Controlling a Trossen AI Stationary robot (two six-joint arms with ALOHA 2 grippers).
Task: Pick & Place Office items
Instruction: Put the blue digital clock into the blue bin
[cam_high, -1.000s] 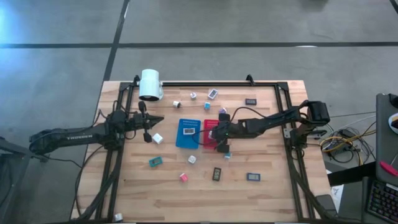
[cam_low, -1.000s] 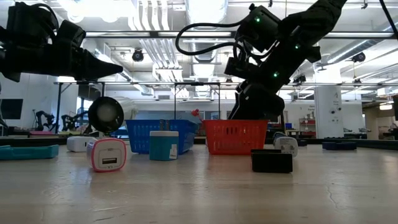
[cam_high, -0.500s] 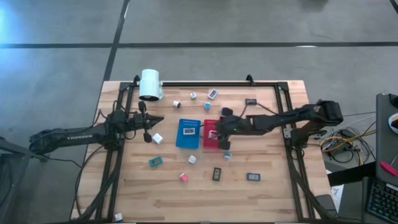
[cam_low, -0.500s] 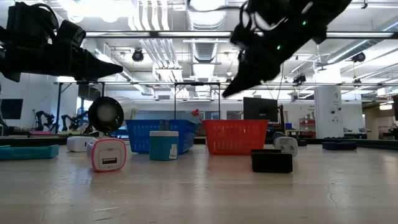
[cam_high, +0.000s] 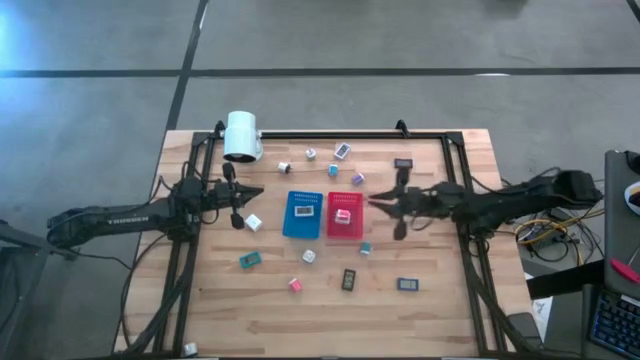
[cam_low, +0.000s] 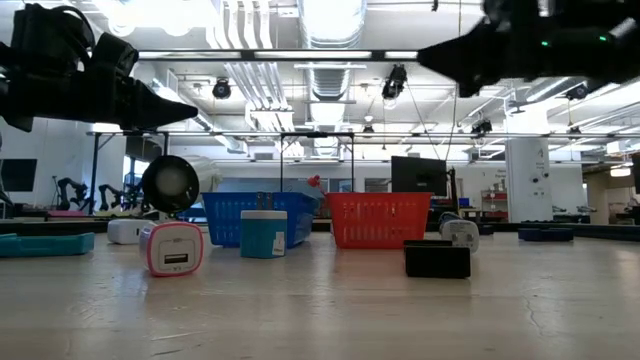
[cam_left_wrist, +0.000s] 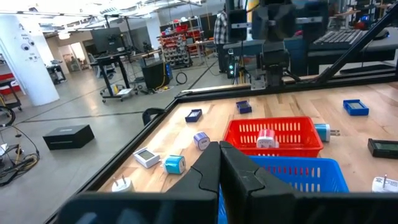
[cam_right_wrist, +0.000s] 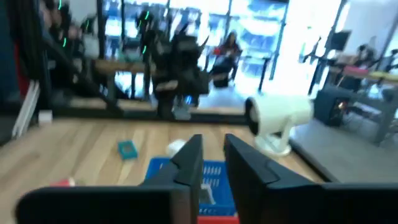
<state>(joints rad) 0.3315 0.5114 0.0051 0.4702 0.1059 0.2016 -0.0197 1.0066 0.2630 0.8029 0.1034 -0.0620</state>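
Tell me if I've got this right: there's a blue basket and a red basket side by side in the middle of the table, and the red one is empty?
Not quite. The blue basket and red basket do sit side by side mid-table, but the red one is not empty: the high view shows a small pink-and-white item lying inside it.

A robotics lab

Exposed ceiling ducts run above a wooden table; beyond it, workbenches, stocked shelves.

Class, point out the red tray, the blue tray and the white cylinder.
red tray (cam_high: 343, 231): high view, bare floor near its lower edge.
blue tray (cam_high: 303, 229): high view, bare floor.
white cylinder (cam_high: 241, 134): high view, curved side.
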